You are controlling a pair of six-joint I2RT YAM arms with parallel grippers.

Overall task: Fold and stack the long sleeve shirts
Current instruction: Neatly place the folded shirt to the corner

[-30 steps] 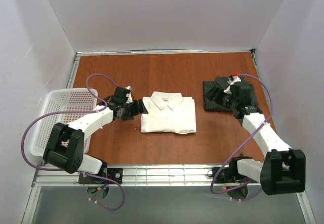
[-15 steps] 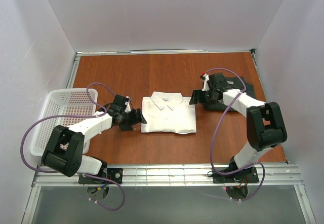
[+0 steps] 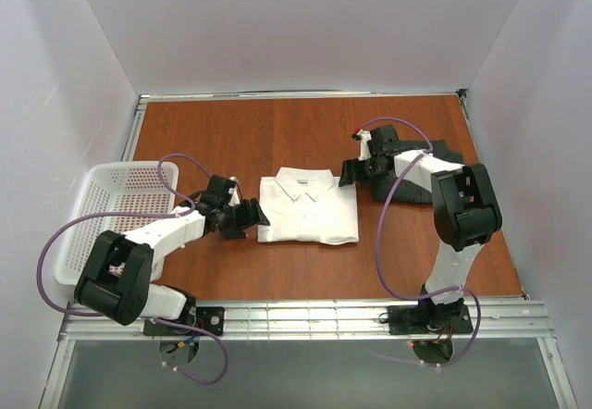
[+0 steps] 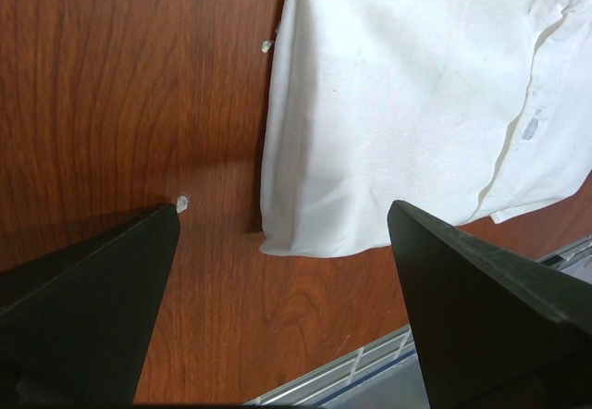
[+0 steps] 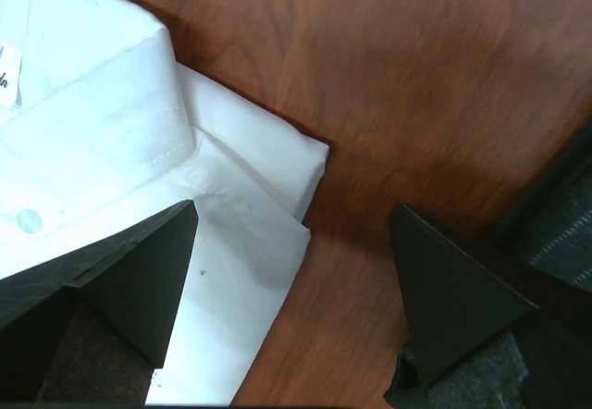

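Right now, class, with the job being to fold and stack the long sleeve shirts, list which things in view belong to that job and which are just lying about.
Belong to the job:
- white shirt, folded, mid-table
- dark striped shirt, at the right, partly hidden

Just lying about:
- white mesh basket, at the table's left edge

I see a reddish wood table [image 3: 305, 131] boxed in by plain white walls [image 3: 305, 20] left, far and right. A metal rail [image 3: 305, 316] runs along its near edge. Light is even.
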